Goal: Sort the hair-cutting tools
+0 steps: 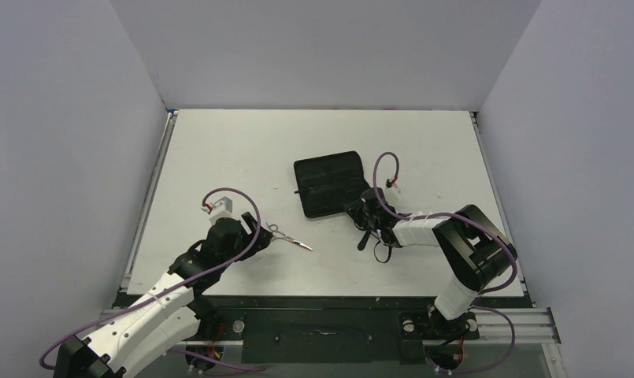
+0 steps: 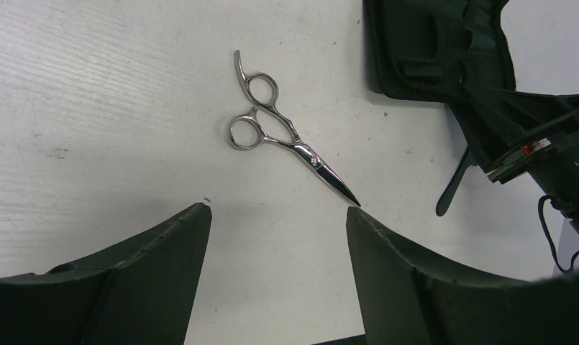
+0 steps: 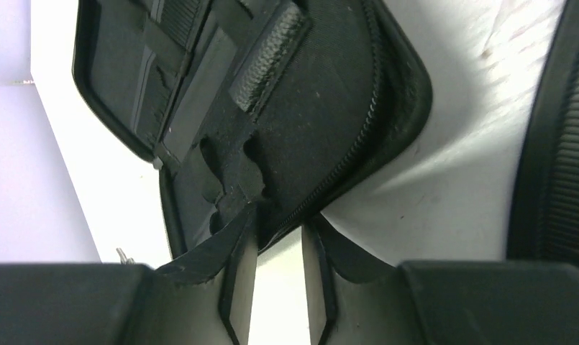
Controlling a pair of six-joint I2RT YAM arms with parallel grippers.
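The silver scissors [image 1: 288, 235] lie flat on the white table, rings toward my left arm; in the left wrist view they [image 2: 283, 133] sit just beyond my fingertips, blade tip close to the right finger. My left gripper [image 1: 257, 227] [image 2: 279, 208] is open and empty. A slim black comb [image 1: 365, 239] [image 2: 453, 188] lies beside the right arm, partly hidden by it. My right gripper [image 1: 359, 208] [image 3: 280, 215] is at the near right corner of the open black zip case [image 1: 331, 183] [image 3: 272, 108], its jaws closed narrowly on the zip rim.
The white table [image 1: 219, 157] has walls on the left, back and right. A ribbed black object [image 3: 563, 144] fills the right edge of the right wrist view. Purple cables [image 1: 384, 169] loop above both wrists.
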